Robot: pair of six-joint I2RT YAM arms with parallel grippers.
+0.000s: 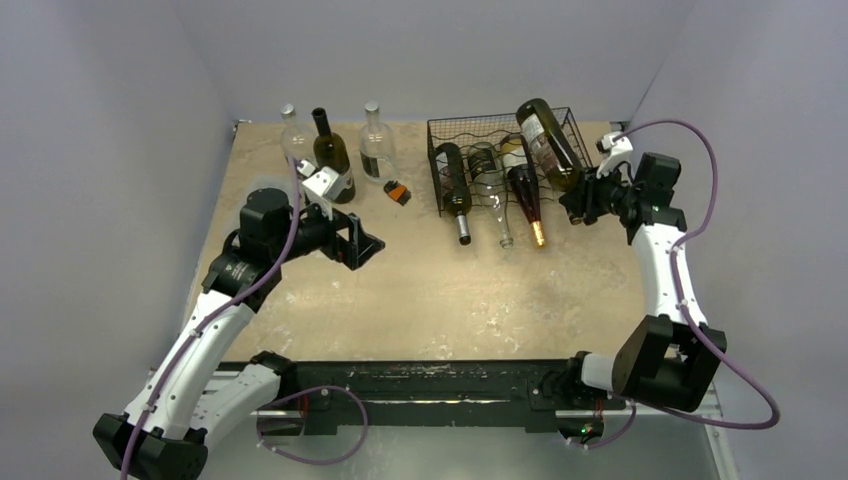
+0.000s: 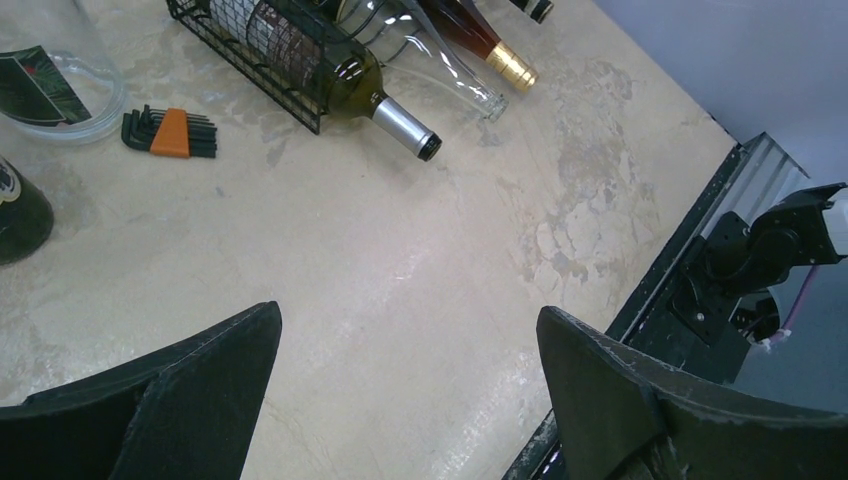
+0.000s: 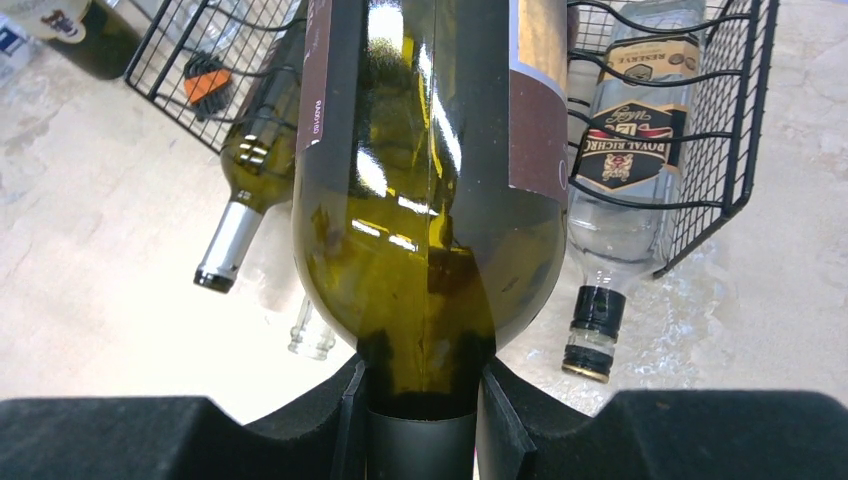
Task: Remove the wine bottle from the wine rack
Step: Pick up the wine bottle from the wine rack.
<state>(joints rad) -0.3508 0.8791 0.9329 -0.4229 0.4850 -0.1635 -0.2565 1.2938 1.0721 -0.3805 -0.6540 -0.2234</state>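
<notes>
Across the far right of the worktop (image 1: 420,300) sits the wine rack (image 1: 436,170), a black wire box with four bottles (image 1: 452,178) lying in it, necks poking out toward the near side. Above its right end hangs the wine bottle (image 1: 548,140), dark green and tilted, base up and away, neck down toward the arm. It appears to have cleared the wavy wires, though from above its body overlaps the rack's corner, so I cannot tell whether it touches the mesh. The right gripper (image 1: 578,205) is pinching that bottle by the neck, its pads pressed in on either side just below the shoulder. The left gripper (image 1: 362,245) hovers over bare worktop on the left, spread wide and holding nothing.

By my reading the lift is done, and what remains is carrying the bottle away from the rack and setting it down. Three upright bottles (image 1: 330,150) at the far left suggest where removed ones go. A small set of hex keys (image 1: 398,192) lies between them and the rack.
</notes>
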